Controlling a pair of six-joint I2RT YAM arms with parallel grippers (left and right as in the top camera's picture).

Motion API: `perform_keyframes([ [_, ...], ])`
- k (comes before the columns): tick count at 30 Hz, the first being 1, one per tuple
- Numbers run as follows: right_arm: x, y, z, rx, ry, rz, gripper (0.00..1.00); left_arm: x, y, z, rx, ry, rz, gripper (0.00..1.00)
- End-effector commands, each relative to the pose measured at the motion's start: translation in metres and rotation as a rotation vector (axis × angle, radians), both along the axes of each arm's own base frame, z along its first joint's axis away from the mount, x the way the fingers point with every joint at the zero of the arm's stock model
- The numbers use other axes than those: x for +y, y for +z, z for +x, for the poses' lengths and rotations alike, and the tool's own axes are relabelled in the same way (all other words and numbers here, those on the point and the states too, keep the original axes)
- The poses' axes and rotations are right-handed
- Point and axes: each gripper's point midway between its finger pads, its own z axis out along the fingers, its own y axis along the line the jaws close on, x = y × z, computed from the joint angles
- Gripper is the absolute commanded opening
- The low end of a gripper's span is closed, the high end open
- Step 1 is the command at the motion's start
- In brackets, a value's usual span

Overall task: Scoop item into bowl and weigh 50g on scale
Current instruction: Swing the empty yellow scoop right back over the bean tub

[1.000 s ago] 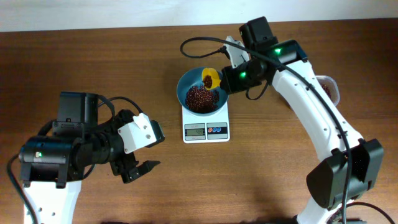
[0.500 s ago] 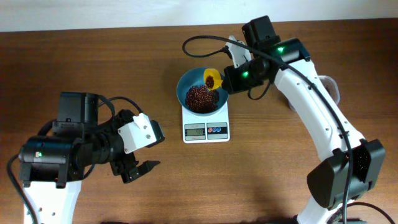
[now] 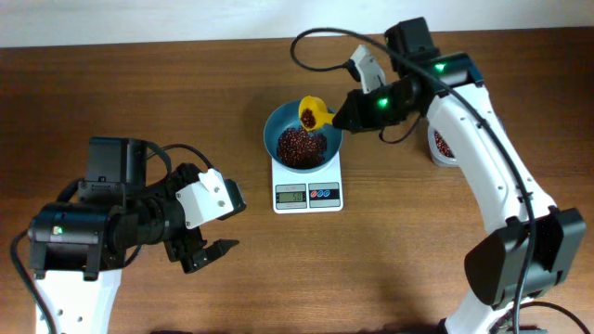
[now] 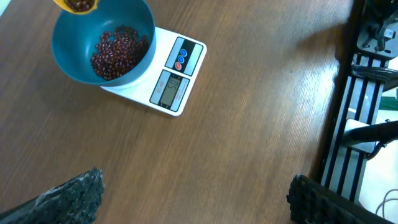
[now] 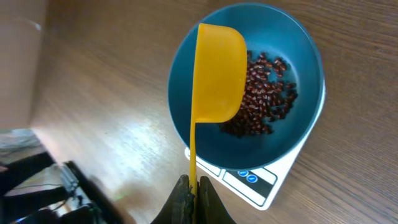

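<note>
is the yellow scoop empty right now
No, the overhead view shows dark beans lying in the yellow scoop over the bowl rim.

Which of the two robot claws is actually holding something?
The right gripper: it is pinched shut on the handle of the yellow scoop above the teal bowl. The left gripper hangs wide open and empty.

- Location type: robotics laboratory test bench.
- A white-and-black jointed left arm [image 3: 83, 232] and a matching right arm [image 3: 484, 153] stand at a brown wood-grain table [image 3: 418, 269].
- A black metal rack [image 4: 364, 106] with loose wiring stands beside the table edge.
- A small white square digital scale [image 3: 307, 195] sits on the table as bench equipment.
</note>
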Motion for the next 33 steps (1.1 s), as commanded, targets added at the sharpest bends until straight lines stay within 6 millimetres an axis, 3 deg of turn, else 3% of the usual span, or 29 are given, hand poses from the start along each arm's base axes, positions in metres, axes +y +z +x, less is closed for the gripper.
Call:
perform_keyframes([
  [1, 0.003, 0.033, -0.002, -0.060, 0.052, 0.127, 0.04, 0.001, 0.005, 0.002, -0.010, 0.013, -0.006, 0.99],
  [8, -0.014, 0.053, 0.003, -0.091, 0.072, 0.266, 0.04, 0.001, 0.005, 0.002, -0.010, 0.013, -0.006, 0.99],
  [13, -0.039, 0.071, 0.011, -0.156, 0.069, 0.364, 0.04, 0.001, 0.005, 0.002, -0.010, 0.013, -0.006, 0.99],
  [20, -0.122, 0.066, 0.022, -0.186, -0.085, 0.335, 0.04, 0.001, 0.005, 0.002, -0.010, 0.013, -0.006, 0.99],
  [24, -0.167, 0.057, 0.009, -0.176, -0.143, 0.295, 0.04, 0.001, 0.005, 0.002, -0.010, 0.013, -0.006, 0.99],
  [26, -0.187, 0.046, 0.001, -0.148, -0.177, 0.237, 0.04, 0.001, 0.005, 0.002, -0.010, 0.013, -0.006, 0.99],
  [28, -0.220, 0.027, -0.017, -0.087, -0.216, 0.121, 0.04, 0.001, 0.005, 0.002, -0.010, 0.013, -0.006, 0.99],
  [33, -0.253, 0.026, -0.036, -0.093, -0.252, 0.114, 0.04, 0.001, 0.005, 0.002, -0.010, 0.013, -0.006, 0.99],
])
